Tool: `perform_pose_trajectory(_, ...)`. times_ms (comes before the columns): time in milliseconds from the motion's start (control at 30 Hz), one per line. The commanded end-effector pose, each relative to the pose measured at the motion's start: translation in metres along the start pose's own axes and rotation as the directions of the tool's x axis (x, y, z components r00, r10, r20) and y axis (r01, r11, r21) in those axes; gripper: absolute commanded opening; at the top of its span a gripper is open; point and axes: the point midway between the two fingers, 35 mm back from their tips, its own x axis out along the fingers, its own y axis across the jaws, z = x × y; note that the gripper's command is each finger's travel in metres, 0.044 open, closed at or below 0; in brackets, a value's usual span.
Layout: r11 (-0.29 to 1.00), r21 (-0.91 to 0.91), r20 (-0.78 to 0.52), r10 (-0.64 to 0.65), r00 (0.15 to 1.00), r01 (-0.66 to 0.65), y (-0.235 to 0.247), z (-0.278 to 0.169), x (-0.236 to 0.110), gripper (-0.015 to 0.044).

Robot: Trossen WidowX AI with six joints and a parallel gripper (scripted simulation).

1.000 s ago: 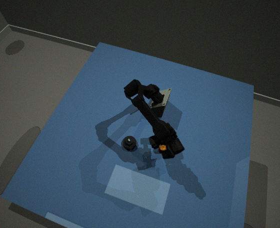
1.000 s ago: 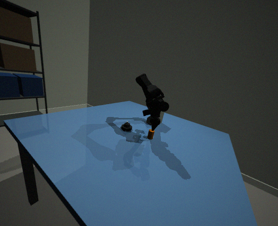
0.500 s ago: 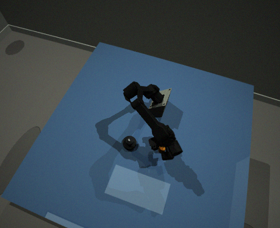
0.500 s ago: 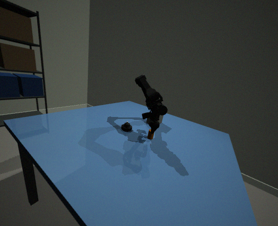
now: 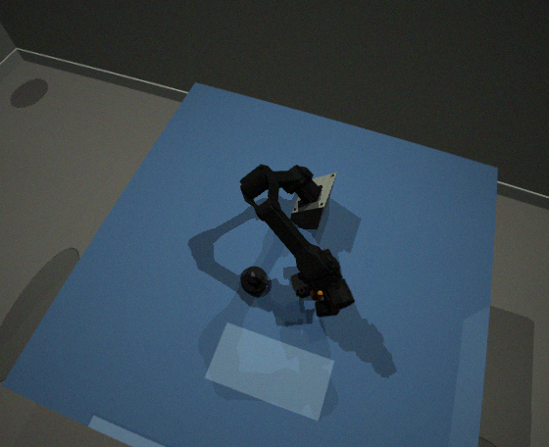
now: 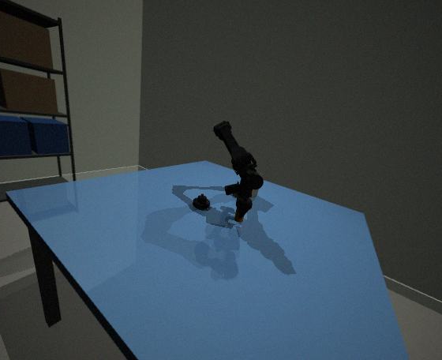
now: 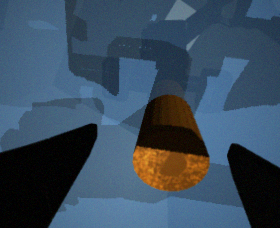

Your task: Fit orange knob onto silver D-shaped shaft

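Observation:
The orange knob (image 5: 320,293) (image 6: 238,216) (image 7: 170,145) is a short cylinder resting on the blue table (image 5: 418,221) (image 6: 99,221). In the wrist view its textured end face, with a darker round spot, is turned towards the camera. My gripper (image 5: 318,298) (image 6: 240,210) (image 7: 161,139) is open, with one finger on each side of the knob and a clear gap to both. The dark round pedestal (image 5: 254,281) (image 6: 201,203) with its small shaft (image 6: 202,196) stands on the table to the left of the gripper, apart from the knob.
The arm's base sits on a grey mounting block (image 5: 315,203) behind the gripper. A shelf rack (image 6: 61,99) with brown and blue boxes stands at the far left, off the table. The table's near edge (image 6: 80,294) runs along the left front.

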Motion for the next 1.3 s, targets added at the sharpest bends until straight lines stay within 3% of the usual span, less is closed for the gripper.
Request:
perform_pose_trajectory(0, 1.000, -0.007, 0.007, -0.009, 1.000, 0.009, -0.003, 0.000, 0.008, 0.0440)
perform_pose_trajectory(467, 1.000, -0.006, 0.009, -0.010, 1.000, 0.010, -0.005, 0.001, 0.028, 0.0440)
perform_pose_trajectory(767, 1.000, -0.006, 0.009, -0.010, 1.000, 0.010, -0.005, 0.001, 0.028, 0.0204)
perform_pose_trajectory(1000, 1.000, -0.006, 0.009, -0.010, 1.000, 0.010, -0.005, 0.001, 0.028, 0.0157)
perform_pose_trajectory(1200, 1.000, -0.007, 0.007, -0.009, 1.000, 0.009, -0.002, 0.001, 0.018, 0.0000)
perform_pose_trajectory(1267, 1.000, -0.007, 0.006, -0.008, 1.000, 0.008, -0.001, 0.000, 0.012, 0.0000)
